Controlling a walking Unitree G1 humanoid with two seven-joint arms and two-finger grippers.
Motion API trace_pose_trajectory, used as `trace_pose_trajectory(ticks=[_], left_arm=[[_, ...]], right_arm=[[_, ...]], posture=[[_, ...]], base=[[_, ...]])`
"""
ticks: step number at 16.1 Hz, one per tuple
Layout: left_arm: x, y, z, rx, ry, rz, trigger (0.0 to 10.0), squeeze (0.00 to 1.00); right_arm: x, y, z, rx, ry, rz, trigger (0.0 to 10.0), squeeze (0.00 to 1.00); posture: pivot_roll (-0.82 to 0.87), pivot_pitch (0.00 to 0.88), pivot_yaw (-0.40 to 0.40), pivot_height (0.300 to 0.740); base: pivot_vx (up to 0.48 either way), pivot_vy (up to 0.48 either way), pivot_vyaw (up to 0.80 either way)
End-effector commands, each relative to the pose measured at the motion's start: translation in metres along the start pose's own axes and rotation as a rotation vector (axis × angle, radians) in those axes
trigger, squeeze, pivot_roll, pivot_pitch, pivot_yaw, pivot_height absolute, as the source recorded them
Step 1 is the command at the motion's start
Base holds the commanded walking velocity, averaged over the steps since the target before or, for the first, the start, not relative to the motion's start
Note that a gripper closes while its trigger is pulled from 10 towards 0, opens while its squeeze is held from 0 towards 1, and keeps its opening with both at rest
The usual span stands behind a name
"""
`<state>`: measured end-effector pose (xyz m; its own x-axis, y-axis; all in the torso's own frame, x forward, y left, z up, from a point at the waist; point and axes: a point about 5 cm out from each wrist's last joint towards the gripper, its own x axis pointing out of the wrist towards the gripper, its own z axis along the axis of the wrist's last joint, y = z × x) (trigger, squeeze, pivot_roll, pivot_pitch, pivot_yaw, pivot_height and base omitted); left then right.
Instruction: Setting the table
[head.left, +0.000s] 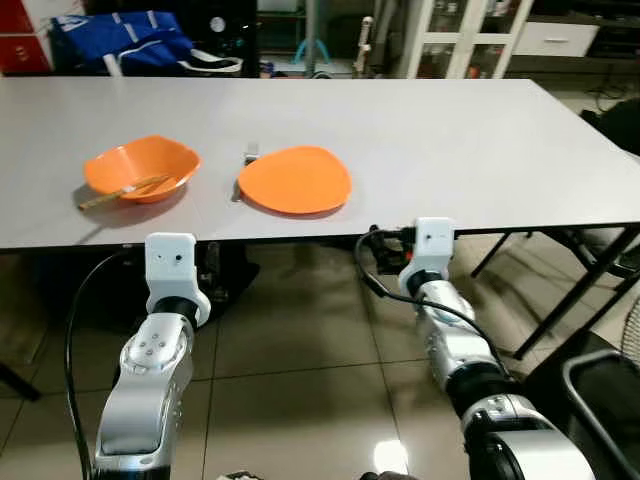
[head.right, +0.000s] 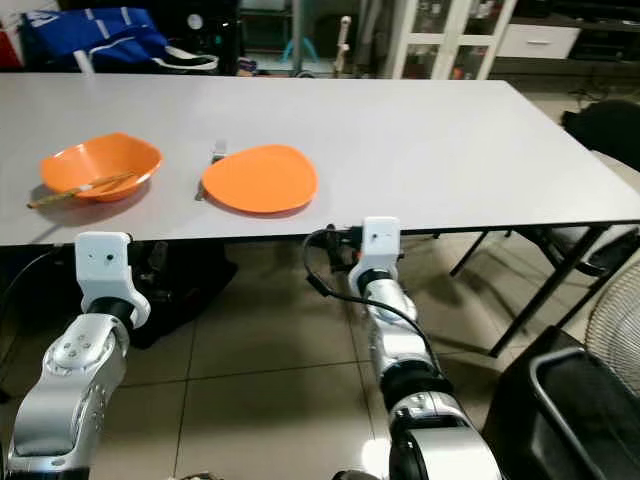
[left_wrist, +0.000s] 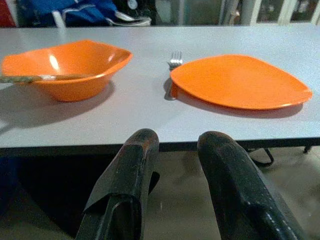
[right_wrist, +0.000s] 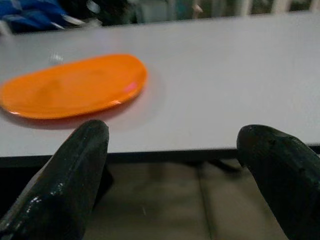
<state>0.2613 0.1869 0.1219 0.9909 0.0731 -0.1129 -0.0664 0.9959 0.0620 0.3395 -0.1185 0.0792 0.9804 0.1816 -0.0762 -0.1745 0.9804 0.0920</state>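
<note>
An orange bowl (head.left: 140, 167) sits on the grey table (head.left: 470, 140) near its front left, with a wooden utensil (head.left: 118, 190) resting in it and sticking out over the rim. To its right lies a flat orange plate (head.left: 295, 179). A metal fork (head.left: 251, 153) lies at the plate's left edge, its handle partly under the rim. Both arms reach forward below the table's front edge. My left gripper (left_wrist: 177, 145) is open by a narrow gap, level with the edge between bowl and plate. My right gripper (right_wrist: 172, 135) is wide open, just right of the plate. Both are empty.
A blue bag (head.left: 120, 40) and a white cabinet (head.left: 460, 35) stand beyond the table's far side. Black table legs (head.left: 575, 290) and a dark framed object (head.left: 600, 400) are at the right over the tiled floor. Most of the tabletop to the right is bare.
</note>
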Motion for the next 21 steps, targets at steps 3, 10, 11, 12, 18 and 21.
trace_pose_trajectory(ticks=[3, 10, 11, 12, 18, 21], left_arm=[[-0.025, 0.024, -0.024, -0.009, 0.045, 0.084, 10.0, 0.00], [-0.075, 0.026, -0.039, -0.055, 0.093, 0.117, 10.0, 0.00], [-0.074, 0.026, -0.038, -0.043, 0.086, 0.104, 10.0, 0.00], [-0.073, 0.025, -0.037, -0.040, 0.082, 0.100, 10.0, 0.00], [-0.054, 0.021, -0.037, -0.050, 0.074, 0.074, 10.0, 0.00], [-0.048, 0.021, -0.034, -0.063, 0.066, 0.074, 10.0, 0.00]], right_arm=[[-0.014, -0.004, 0.000, -0.048, -0.021, 0.096, 10.0, 0.00], [-0.064, -0.034, -0.017, -0.149, 0.019, 0.128, 10.0, 0.00], [-0.065, -0.032, -0.017, -0.164, 0.030, 0.138, 10.0, 0.00], [-0.066, -0.030, -0.016, -0.162, 0.038, 0.142, 10.0, 0.00], [-0.061, -0.025, -0.021, -0.140, 0.066, 0.126, 10.0, 0.00], [-0.060, -0.028, -0.022, -0.150, 0.079, 0.116, 10.0, 0.00]], posture=[[-0.02, 0.033, -0.012, 0.740], [0.00, 0.018, -0.032, 0.740], [0.00, 0.018, -0.030, 0.740], [0.00, 0.020, -0.032, 0.740], [-0.02, 0.039, -0.019, 0.740], [-0.02, 0.042, -0.018, 0.740]], base=[[0.000, 0.000, 0.00], [0.000, 0.000, 0.00], [0.000, 0.000, 0.00], [0.000, 0.000, 0.00], [0.000, 0.159, 0.00], [0.000, 0.476, 0.00]])
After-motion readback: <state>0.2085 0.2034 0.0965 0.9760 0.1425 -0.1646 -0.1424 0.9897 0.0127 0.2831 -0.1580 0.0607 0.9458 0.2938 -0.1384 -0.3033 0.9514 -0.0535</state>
